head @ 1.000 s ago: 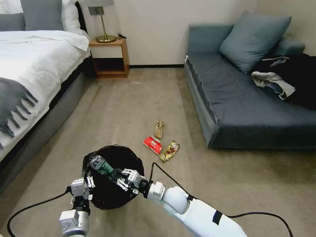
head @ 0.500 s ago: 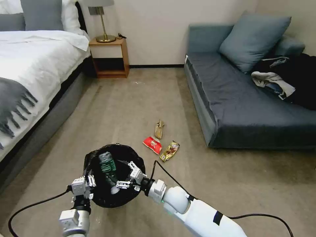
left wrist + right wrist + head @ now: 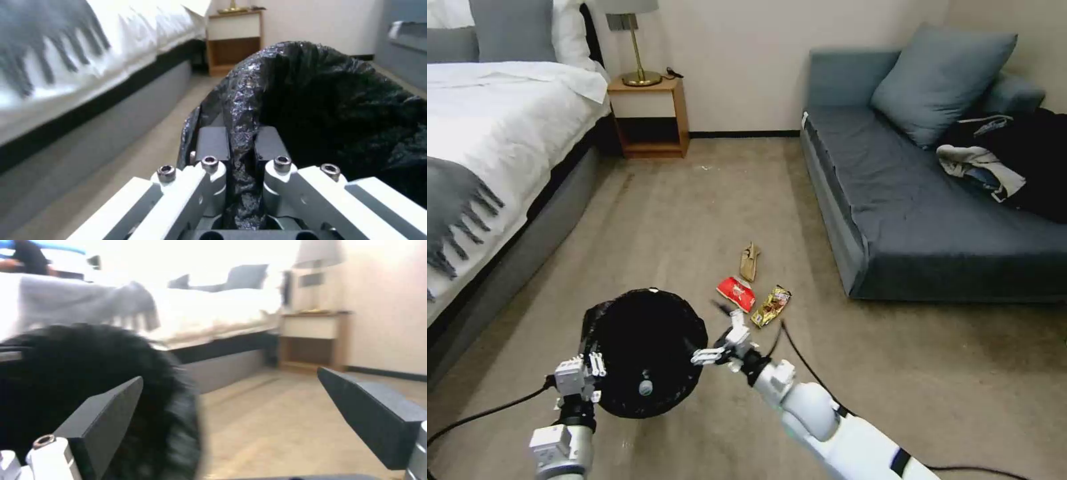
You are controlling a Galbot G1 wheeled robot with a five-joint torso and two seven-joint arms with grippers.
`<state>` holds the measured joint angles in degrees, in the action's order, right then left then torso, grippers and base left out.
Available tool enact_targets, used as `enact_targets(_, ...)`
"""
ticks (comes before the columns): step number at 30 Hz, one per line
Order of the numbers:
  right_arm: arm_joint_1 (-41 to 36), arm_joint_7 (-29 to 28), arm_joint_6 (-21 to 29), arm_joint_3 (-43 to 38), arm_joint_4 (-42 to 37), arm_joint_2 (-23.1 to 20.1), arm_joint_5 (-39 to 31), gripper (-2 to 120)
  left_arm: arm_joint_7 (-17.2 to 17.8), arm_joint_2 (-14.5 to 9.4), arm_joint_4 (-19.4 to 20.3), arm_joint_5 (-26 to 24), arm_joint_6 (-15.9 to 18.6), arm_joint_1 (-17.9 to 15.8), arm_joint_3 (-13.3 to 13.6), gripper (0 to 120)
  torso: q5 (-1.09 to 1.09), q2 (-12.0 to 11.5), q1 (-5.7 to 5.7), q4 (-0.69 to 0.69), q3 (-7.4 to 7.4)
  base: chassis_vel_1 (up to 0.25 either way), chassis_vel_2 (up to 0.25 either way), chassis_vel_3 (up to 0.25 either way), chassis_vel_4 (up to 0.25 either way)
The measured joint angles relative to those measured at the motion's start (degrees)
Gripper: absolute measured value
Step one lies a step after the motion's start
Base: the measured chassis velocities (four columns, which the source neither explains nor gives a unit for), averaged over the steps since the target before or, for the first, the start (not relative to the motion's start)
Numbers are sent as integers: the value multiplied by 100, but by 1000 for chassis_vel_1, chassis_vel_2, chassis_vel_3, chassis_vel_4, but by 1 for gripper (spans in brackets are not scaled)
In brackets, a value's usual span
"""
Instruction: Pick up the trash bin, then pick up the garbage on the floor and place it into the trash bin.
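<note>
Bottle (image 3: 646, 387) now sunk in bin (image 3: 627, 320)

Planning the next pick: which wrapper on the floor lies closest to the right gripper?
The red wrapper, just beyond the right gripper; the gold-brown wrapper and tan wrapper lie farther.

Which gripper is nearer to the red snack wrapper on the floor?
The right. The right gripper, jaws open, hangs just short of the red snack wrapper; the left gripper grips the trash bin rim, farther off.
</note>
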<state>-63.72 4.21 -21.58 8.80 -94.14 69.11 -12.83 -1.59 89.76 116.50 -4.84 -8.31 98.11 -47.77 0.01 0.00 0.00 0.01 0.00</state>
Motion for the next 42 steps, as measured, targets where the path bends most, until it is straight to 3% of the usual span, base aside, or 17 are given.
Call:
enact_targets(3, -432, -86, -167, -466, -192, -8, 375, 100, 63, -50, -55, 26, 11, -66, -65, 7, -1, 0, 0, -1, 0, 0, 0, 0, 0)
enact_targets(5, -962, -534, -301, -985, -399, 67, 935, 100, 124, -107, -95, -15, 53, -152, -99, 7, -1, 0, 0, -2, 0, 0, 0, 0, 0)
enact_targets(10, -1506, -1396, -397, -1757, -421, 354, 1428, 100, 133, -202, -135, -213, 106, -261, -139, 7, 0, 0, 0, -2, 0, 0, 0, 0, 0)
enact_targets(14, -1639, -1649, -546, -2237, -268, 451, 1508, 100, 128, -243, -153, -267, 110, -267, -160, 7, 0, 0, 0, -2, 0, 0, 0, 0, 0)
enact_targets(19, -1668, -1544, -734, -2649, -94, 375, 1511, 100, 122, -240, -176, -277, 102, -242, -165, 7, 0, 0, 0, 0, 0, 0, 0, 0, 0)
enact_targets(26, -1704, -1366, -544, -3230, 9, 389, 1071, 100, 102, -245, -177, -305, 82, -223, -174, 7, -1, 0, 0, -1, 0, 0, 0, 0, 0)
enact_targets(30, -1730, -1329, -513, -3226, -19, 380, 980, 100, 101, -241, -177, -305, 82, -223, -173, 7, 0, 0, 0, -1, 0, 0, 0, 0, 0)
enact_targets(31, -1828, -1189, -434, -3174, -106, 336, 665, 100, 99, -215, -175, -305, 79, -224, -164, 7, -1, 0, 0, -1, 0, 0, 0, 0, 0)
enact_targets(42, -1824, -1128, -455, -3051, -99, 352, 613, 100, 106, -227, -202, -271, 133, -233, -188, 7, -1, 0, 0, -1, 0, 0, 0, 0, 0)
